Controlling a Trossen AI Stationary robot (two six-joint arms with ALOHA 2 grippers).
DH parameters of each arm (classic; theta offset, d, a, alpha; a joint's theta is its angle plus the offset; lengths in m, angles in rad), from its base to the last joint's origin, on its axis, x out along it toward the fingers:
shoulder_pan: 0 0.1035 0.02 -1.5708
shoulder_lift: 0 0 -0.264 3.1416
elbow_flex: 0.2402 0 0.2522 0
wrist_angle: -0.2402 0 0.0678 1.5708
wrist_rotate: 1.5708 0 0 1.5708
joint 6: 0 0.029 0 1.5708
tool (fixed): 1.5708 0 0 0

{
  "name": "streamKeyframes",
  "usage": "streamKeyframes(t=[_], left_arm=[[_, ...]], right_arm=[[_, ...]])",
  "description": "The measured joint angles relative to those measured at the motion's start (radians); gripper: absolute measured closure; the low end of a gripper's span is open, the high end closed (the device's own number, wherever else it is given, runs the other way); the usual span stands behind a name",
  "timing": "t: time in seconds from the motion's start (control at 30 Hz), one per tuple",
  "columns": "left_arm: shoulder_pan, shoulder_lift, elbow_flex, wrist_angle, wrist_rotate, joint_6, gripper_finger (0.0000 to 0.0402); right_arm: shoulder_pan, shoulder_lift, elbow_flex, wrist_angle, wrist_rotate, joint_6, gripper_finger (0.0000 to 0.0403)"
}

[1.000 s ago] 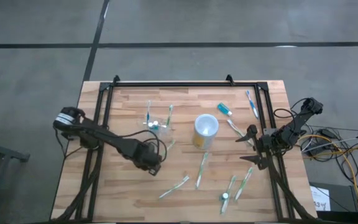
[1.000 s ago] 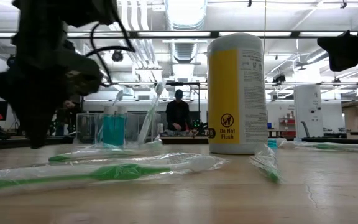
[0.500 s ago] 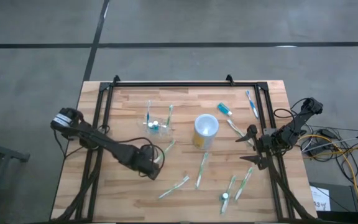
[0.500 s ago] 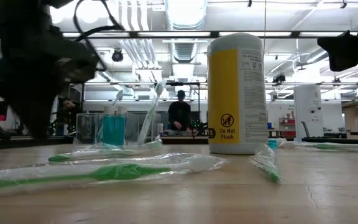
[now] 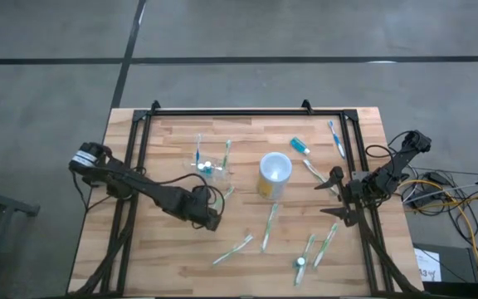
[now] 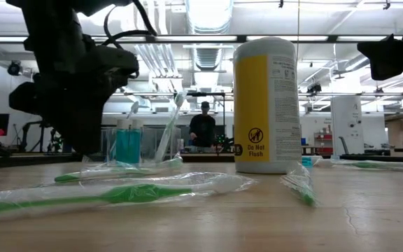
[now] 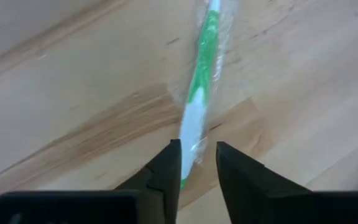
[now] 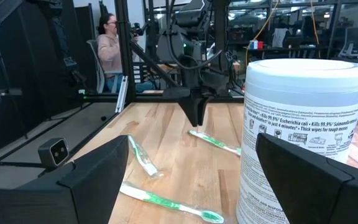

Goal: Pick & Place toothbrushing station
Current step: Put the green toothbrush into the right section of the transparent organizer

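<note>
The toothbrushing station is a small clear holder standing left of the table's middle, with blue-green items and toothbrushes upright in it. Just near of it a wrapped green-and-white toothbrush lies flat on the wood. My left gripper points steeply down at that toothbrush's near end, its fingers a little apart with one on each side of the end. My right gripper waits open and level at the table's right edge, with nothing between its fingers. My left gripper comes from above, slanting down, with its two fingers on either side of the wrapped toothbrush's white end, in line with the toothbrush. Whether a finger touches the wrapper, I cannot tell. The toothbrush lies flat on the table.
A white canister with a yellow label stands right of the station. Several wrapped toothbrushes lie at the near right and far right, and a blue tube lies beyond the canister. A black frame rail runs round the table's edges. A person stands in the room behind.
My left gripper has tipped at the wrist, swinging a little toward the table's left and then back toward the right, and now stands over the wrapped toothbrush's near end. No object has moved.
</note>
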Motion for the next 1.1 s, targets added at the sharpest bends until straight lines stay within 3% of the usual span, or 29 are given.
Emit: streamKeyframes(t=[0.2, 0.87, 1.1], left_arm=[[0.008, 0.001, -0.018, 0.055, 0.0, 0.025, 0.0276], [0.01, 0.007, -0.116, 0.201, 0.028, 0.032, 0.0276], [0.007, 0.006, -0.13, 0.202, 0.131, 0.053, 0.029]], right_arm=[[0.0, 0.0, 0.0, 0.0, 0.0, 0.0, 0.0058], [0.0, 0.0, 0.0, 0.0, 0.0, 0.0, 0.0053], [0.0, 0.0, 0.0, 0.0, 0.0, 0.0, 0.0057]])
